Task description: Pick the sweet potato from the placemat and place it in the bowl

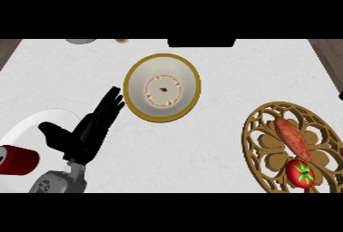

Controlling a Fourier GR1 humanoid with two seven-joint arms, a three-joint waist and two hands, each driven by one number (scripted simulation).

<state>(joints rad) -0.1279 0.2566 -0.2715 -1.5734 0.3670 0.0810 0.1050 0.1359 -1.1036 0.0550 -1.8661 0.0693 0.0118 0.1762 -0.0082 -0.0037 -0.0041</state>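
One left hand [87,129], one sweet potato [292,137], one bowl [137,90].

The left hand [85,132] was black all over, with a dull finish. Its fingers [110,102] were long and slim, and the thumb [52,130] was thicker with a rounded tip. The palm was broad and boxy. The forearm [64,181] was light grey, a smooth rounded shell with a few small dark round recesses on its side.
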